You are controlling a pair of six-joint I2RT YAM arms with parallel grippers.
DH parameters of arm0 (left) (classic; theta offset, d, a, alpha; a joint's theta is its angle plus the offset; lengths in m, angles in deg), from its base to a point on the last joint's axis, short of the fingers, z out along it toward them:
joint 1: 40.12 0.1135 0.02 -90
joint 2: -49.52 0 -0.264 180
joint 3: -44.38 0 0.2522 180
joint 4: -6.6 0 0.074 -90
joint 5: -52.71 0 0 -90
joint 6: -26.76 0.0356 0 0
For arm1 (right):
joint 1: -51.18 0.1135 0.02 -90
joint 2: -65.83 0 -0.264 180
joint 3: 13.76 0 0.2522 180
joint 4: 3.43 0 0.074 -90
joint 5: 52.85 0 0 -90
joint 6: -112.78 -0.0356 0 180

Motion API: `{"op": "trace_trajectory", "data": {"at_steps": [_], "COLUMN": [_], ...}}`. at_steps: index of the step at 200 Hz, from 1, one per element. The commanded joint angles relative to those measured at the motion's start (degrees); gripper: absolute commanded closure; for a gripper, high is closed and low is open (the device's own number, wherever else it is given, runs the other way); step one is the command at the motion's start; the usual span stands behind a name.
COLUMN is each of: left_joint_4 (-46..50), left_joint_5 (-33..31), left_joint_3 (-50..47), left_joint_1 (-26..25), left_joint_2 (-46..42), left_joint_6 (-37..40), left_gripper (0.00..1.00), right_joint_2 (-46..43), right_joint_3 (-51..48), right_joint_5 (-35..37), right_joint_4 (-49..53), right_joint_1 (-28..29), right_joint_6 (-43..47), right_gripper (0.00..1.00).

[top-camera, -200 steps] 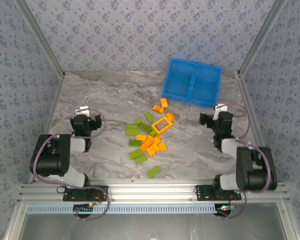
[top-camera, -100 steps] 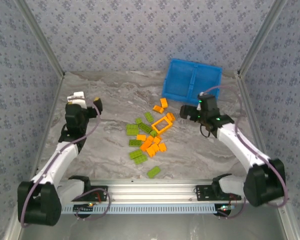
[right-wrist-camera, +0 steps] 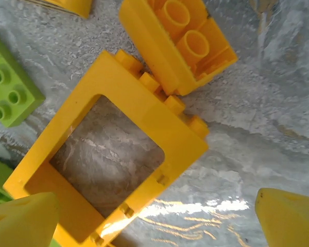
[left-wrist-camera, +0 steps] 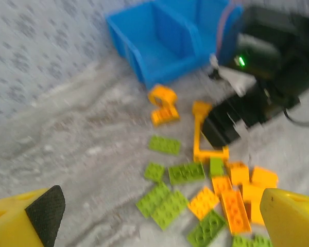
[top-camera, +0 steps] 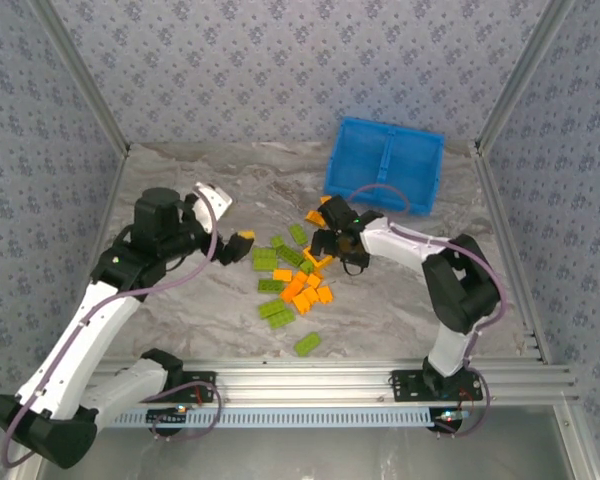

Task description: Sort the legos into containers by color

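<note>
Frame (right-wrist-camera: 144, 108) lies directly under the right gripper (top-camera: 333, 243), its long axis slanting between the wide-apart jaws.

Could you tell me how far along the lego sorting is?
Done: nothing; both compartments of the blue tray look empty. In hand: the open right gripper hovers over the orange frame; the left gripper is open beside the pile. Left: every green and orange brick there.

The white-shelled jointed left arm (top-camera: 95, 315) and its twin right arm (top-camera: 400, 240) are carrying bulky black joint housings and thin purple cables (top-camera: 380, 187). The left gripper (left-wrist-camera: 159, 206) is showing yellow wedge-shaped plastic fingers (left-wrist-camera: 291, 216), one faced with a black pad (left-wrist-camera: 45, 208). Small green lights (left-wrist-camera: 240, 60) are glowing on the right arm's black wrist.
</note>
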Motion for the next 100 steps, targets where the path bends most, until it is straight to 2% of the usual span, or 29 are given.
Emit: {"op": "trace_trajectory", "data": {"at_steps": [1, 29, 73, 83, 100], "left_joint_4": [3.9, 0.3, -5.4, -6.7, -8.0], "left_joint_5": [6.3, 11.5, 4.5, 3.6, 3.0], "left_joint_3": [-4.3, -8.5, -14.1, -14.9, -15.9], "left_joint_1": [-0.6, -2.9, -5.0, -5.0, -5.0], "left_joint_2": [0.4, -1.2, -6.6, -7.9, -9.2], "left_joint_6": [7.0, 9.7, 11.0, 11.1, 11.4], "left_gripper": [0.01, 0.01, 0.01, 0.01, 0.01], "right_joint_2": [1.5, 2.3, 2.6, 2.4, 1.9], "right_joint_3": [2.4, 1.0, -1.1, -1.4, -2.1], "right_joint_5": [3.5, 4.7, 3.3, 3.2, 3.0], "right_joint_4": [2.2, 1.1, -0.5, -0.5, -0.3], "right_joint_1": [0.7, 1.0, 0.6, 0.6, 0.3], "right_joint_6": [-5.6, -6.6, -6.3, -6.1, -6.1], "right_gripper": [0.08, 0.37, 0.74, 0.80, 0.81]}}
